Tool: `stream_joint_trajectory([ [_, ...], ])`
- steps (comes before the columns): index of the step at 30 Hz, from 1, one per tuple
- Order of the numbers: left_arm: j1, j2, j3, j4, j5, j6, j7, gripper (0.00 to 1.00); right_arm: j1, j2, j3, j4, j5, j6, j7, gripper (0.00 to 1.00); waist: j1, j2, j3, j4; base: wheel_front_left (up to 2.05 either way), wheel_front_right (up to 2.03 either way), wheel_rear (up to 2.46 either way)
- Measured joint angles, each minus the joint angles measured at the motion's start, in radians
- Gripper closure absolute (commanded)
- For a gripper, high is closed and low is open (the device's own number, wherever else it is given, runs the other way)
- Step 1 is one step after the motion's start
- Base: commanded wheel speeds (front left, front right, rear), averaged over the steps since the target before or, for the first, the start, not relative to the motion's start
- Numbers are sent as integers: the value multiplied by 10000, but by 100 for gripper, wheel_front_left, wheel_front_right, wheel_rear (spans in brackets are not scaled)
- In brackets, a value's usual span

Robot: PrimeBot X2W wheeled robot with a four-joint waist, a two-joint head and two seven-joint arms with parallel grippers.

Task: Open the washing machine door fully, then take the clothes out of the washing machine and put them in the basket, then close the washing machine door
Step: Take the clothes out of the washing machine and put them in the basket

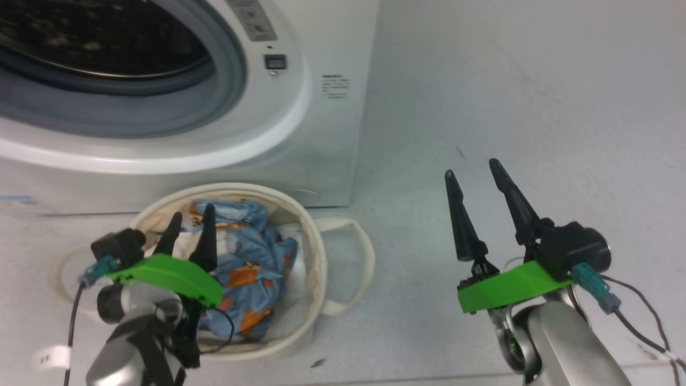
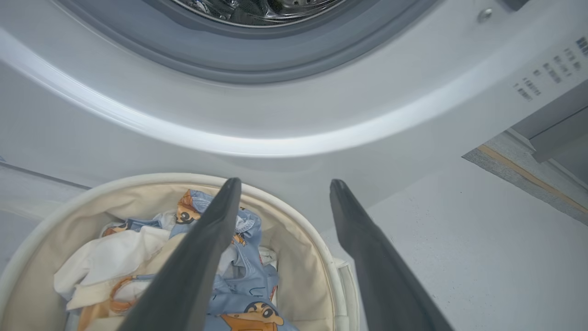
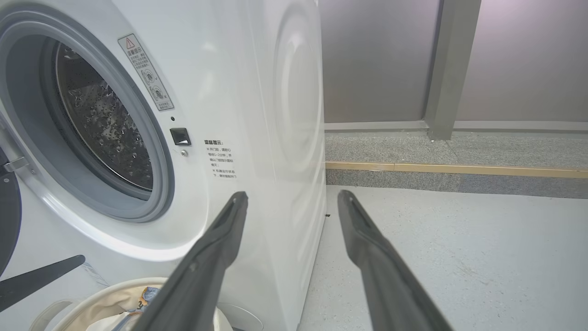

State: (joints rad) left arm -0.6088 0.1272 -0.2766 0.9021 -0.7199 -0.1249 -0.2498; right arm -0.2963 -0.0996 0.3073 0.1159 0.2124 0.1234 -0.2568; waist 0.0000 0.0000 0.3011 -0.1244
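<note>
Gaping left pincer (image 1: 192, 210) hovers over clothes (image 1: 252, 262) in basket (image 1: 319, 262).

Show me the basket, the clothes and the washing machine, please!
the basket (image 1: 317, 257), head view, on its cream rim at the right side.
the clothes (image 1: 252, 252), head view, on the blue printed fabric lying in the basket.
the washing machine (image 1: 321, 134), head view, on its white front panel right of the drum opening.

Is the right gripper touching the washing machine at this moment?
Apart. The head view shows bare floor between the right gripper and the washing machine.
</note>
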Motion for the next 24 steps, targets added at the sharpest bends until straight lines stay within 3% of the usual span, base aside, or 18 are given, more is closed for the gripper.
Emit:
stream_joint_trajectory([
  [14,2430,731,25,-4291,1996,0,0,0,619,21,71,355,196,0,0,0,0,0,-1132,1079,0,0,0],
  [24,3855,1321,610,-6149,2566,0,-2,0,813,19,107,464,351,0,0,0,0,0,-1623,1632,0,0,0],
])
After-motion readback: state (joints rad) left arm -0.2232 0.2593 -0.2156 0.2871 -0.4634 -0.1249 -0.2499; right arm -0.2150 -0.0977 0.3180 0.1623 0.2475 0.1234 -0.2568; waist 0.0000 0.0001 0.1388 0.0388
